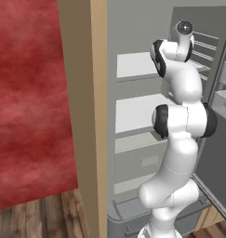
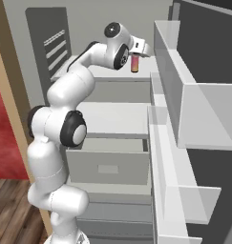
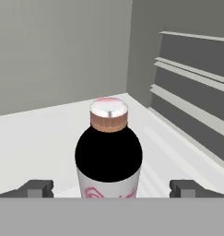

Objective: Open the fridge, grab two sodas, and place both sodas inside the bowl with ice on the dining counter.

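Nothing readable is showing anywhere right now. The soda bottle [image 3: 109, 154] on the fridge shelf [image 3: 35, 138] is carrying a white label with pink swirls, but those marks are not forming any letters or numbers.

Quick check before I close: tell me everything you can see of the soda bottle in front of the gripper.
The soda bottle stands upright on a white fridge shelf. In the hand view it has a black rounded shoulder, a short coppery neck, a shiny silver-pink cap and a white label with pink swirls lower down. In the right base view it looks pinkish-orange. It sits centred between the fingertips of the open gripper, with clear gaps on both sides; nothing but the shelf touches it.
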Controlling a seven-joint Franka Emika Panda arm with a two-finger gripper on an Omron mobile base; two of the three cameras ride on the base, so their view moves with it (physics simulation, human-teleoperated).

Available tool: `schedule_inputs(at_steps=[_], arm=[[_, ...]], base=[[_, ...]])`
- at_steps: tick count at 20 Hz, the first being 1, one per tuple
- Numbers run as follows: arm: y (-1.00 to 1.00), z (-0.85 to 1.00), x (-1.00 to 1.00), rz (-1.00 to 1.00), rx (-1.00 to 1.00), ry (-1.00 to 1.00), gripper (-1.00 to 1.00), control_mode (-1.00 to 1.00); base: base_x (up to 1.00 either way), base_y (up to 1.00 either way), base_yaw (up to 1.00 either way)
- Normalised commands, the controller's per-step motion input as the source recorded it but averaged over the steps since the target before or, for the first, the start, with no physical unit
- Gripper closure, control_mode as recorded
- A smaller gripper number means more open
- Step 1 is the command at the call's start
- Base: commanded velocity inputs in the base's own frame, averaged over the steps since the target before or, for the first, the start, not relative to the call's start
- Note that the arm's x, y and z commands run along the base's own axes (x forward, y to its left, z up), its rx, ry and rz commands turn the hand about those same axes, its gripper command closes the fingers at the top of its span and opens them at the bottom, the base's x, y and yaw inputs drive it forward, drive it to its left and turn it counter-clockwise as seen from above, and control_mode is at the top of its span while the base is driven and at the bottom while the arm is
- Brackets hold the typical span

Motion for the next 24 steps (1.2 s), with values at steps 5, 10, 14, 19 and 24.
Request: schedule_inputs(at_steps=[5,10,14,19,24], arm=[[-0.03,-0.07,0.07,0.0,0.0,0.0,1.0,-1.0],[0.0,-0.08,0.02,0.0,0.0,0.0,1.0,-1.0],[0.0,-0.07,-0.02,0.0,-0.02,0.0,1.0,-1.0],[0.0,-0.07,-0.15,0.0,0.0,0.0,1.0,-1.0],[-0.03,-0.08,-0.3,0.0,0.0,-0.02,1.0,-1.0]], base=[[0.0,0.0,0.0],[0.0,0.0,0.0],[0.0,0.0,0.0],[0.0,0.0,0.0],[0.0,0.0,0.0]])
